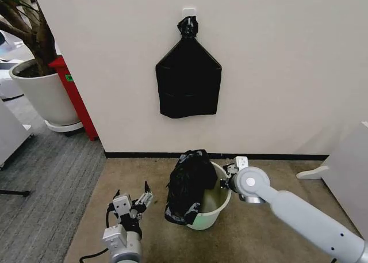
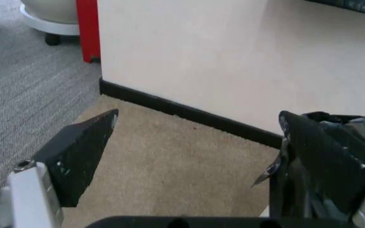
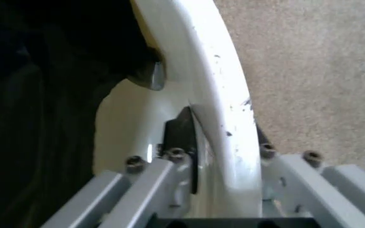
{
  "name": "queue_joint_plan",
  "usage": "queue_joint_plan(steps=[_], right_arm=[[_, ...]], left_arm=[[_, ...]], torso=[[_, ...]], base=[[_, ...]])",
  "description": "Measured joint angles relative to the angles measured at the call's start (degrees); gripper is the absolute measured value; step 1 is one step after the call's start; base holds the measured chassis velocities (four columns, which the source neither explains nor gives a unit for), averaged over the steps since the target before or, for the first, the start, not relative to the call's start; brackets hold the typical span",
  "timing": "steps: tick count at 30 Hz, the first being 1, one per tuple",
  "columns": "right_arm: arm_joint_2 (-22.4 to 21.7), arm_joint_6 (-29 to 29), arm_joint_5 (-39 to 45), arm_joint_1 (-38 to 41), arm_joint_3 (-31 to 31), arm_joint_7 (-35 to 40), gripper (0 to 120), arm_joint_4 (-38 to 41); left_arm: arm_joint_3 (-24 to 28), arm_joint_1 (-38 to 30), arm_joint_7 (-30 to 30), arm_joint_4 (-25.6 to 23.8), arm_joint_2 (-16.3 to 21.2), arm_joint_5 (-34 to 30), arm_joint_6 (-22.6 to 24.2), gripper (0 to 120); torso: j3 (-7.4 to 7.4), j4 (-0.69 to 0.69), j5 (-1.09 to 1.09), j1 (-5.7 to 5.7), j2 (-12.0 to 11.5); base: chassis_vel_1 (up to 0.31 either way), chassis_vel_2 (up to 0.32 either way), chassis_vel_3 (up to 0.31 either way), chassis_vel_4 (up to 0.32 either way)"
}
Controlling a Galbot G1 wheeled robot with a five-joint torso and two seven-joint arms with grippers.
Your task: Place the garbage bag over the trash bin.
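The trash bin [image 1: 211, 208], a small white bucket, stands on the tan carpet close to the wall and leans a little. The glossy black garbage bag [image 1: 190, 185] lies bunched over its left rim and hangs partly inside. My right gripper [image 1: 227, 179] is shut on the bin's right rim [image 3: 217, 95], with one finger inside the wall and one outside. In the right wrist view the garbage bag [image 3: 36, 95] covers only part of the bin's inside. My left gripper [image 1: 135, 202] hovers open to the left of the bin, apart from it. Between the left gripper's [image 2: 195, 161] fingers I see bare carpet, with the garbage bag [image 2: 353, 133] just past one finger.
A flat black bag bundle [image 1: 188, 79] hangs from a hook on the wall above the bin. A big white planter [image 1: 43, 93] and a red panel [image 1: 76, 99] stand at the back left. A white cabinet [image 1: 348, 176] is on the right. Grey carpet [image 1: 46, 176] spreads to the left.
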Motion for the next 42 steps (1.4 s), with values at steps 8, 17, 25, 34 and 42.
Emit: queue_joint_plan(steps=[8,17,25,34,42], right_arm=[[-0.34,-0.06,2.34,0.83,5.06,6.49,42,4.85],[1.29,-1.4,-24.14,-5.34,13.96,0.94,74,21.38],[3.44,-2.85,-44.52,-13.99,14.46,-13.35,99,31.33],[4.66,-2.34,-48.04,-15.11,13.7,-16.43,100,30.05],[4.6,-1.56,-50.51,-17.17,14.1,-18.21,100,30.44]], left_arm=[[-0.13,-1.86,-0.13,1.82,3.02,-1.79,0.2,100],[0.77,-9.2,7.55,6.12,7.91,-18.97,-0.8,98],[4.74,-20.53,7.51,9.76,12.56,-34.05,3.86,95],[13.11,-28.16,-2.89,13.55,13.99,-41.37,12.29,94],[14.56,-32.31,-5.89,16.9,13.24,-42.22,14.48,94]], torso=[[0.0,0.0,-0.03,0.0,0.0],[-0.01,-0.01,-0.06,0.0,0.0],[-0.01,-0.03,-0.03,0.0,0.0],[-0.01,-0.01,-0.03,0.0,0.0],[-0.01,-0.01,-0.03,0.01,0.0]], base=[[0.0,0.0,0.0,0.0],[0.0,0.0,0.0,0.0],[0.0,0.0,0.0,0.0],[0.0,0.0,0.0,0.0],[0.0,0.0,0.0,0.0]])
